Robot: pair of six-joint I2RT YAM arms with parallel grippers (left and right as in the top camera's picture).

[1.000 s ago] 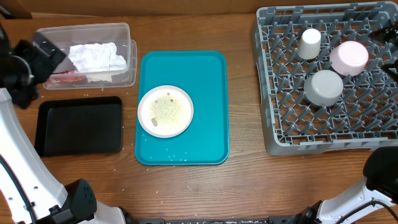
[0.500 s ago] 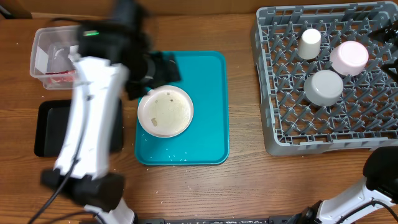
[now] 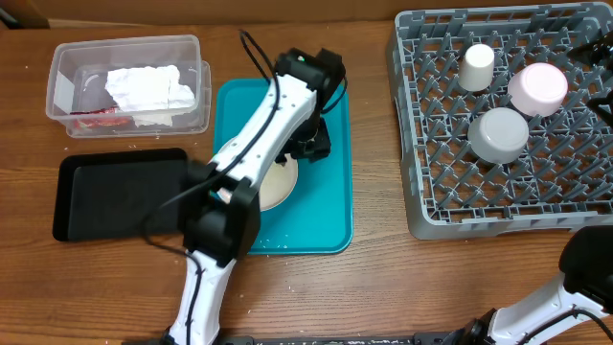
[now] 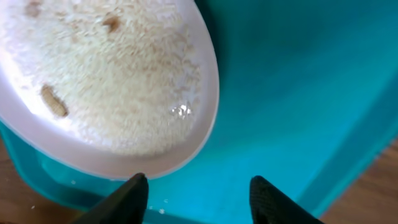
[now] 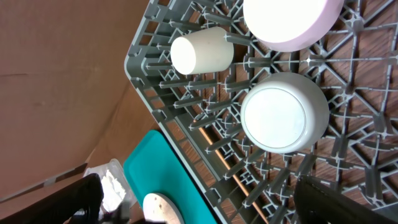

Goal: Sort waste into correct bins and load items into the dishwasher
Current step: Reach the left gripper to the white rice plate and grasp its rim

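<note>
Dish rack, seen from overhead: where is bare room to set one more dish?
The dish rack is bare along its near half, below the grey bowl, and along its left side, beside the cup. The far right is crowded: cup and two bowls stand close together.

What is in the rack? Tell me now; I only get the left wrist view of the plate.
Observer: The rack holds a cup and two bowls.
Operator: Now report the tub.
Observer: The tub holds a napkin and a red packet.
</note>
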